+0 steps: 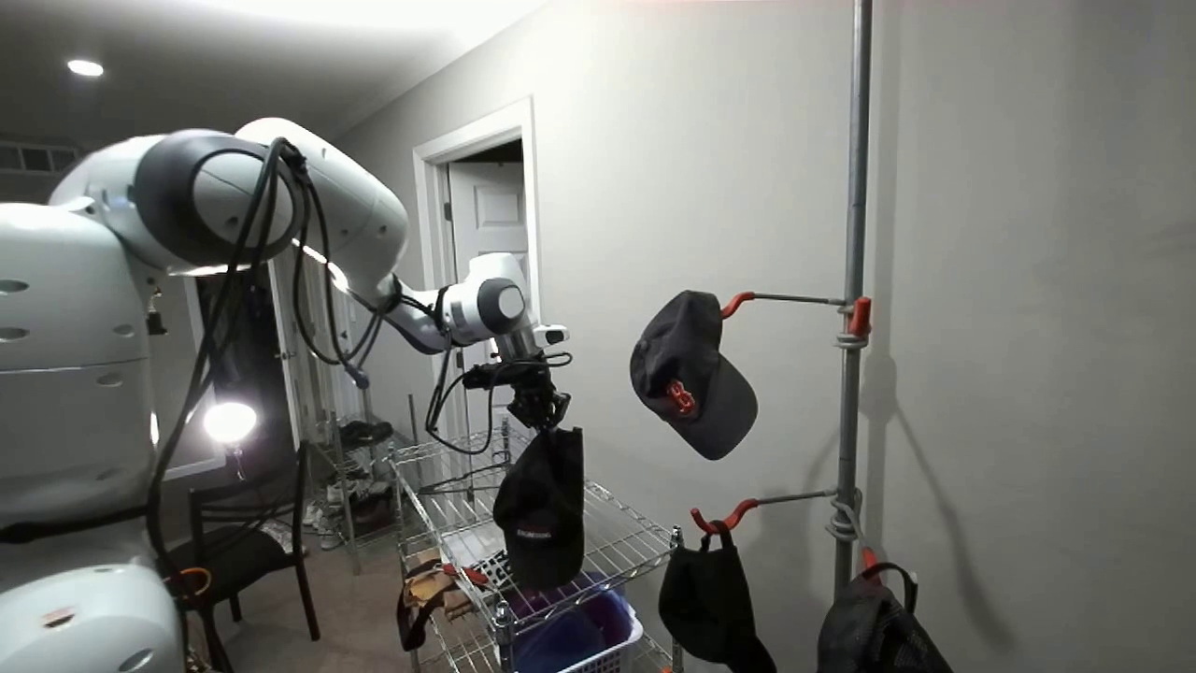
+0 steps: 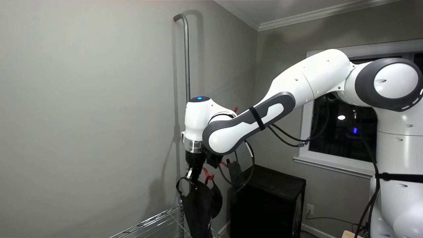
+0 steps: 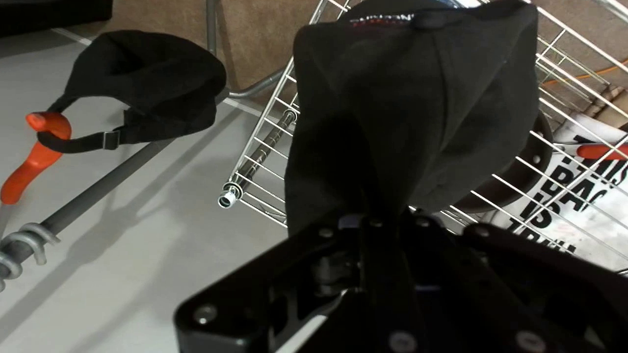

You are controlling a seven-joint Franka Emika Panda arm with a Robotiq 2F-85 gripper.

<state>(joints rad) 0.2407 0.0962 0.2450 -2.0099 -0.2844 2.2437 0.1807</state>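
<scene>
The end effector [image 3: 385,223] was clamped narrow on the upper end of a black cap [image 1: 540,509]. The black cap hung at 6 o'clock from it, brim [image 1: 549,568] lowest, its front bearing lettering [image 1: 534,535] too small for me to read with certainty. In an exterior view, its strap [image 2: 177,186] looped out at 9 o'clock, beside the end effector. In an exterior view, the white arm [image 1: 346,187] extended toward 10 o'clock.

Also at 6 o'clock, I observed a wire shelf [image 1: 628,535]; contact between it and the black cap could not be determined. A white basket [image 1: 607,659] sat below the shelf, near 6 o'clock. In the wrist view, a white bag [image 3: 598,206] with black print showed through the shelf wires at 3 o'clock.

In an exterior view, a vertical pole [image 1: 854,234] stood at 3 o'clock. Between 2 and 3 o'clock, its upper hook [image 1: 738,303] supported a dark cap [image 1: 682,350] with a red letter [image 1: 681,397]. Between 4 and 5 o'clock, a plain cap [image 1: 708,598] hung from its lower hook [image 1: 740,513]; at 4 o'clock, a mesh cap [image 1: 876,624] hung farther out. A chair [image 1: 234,551] stood at 8 o'clock.
</scene>
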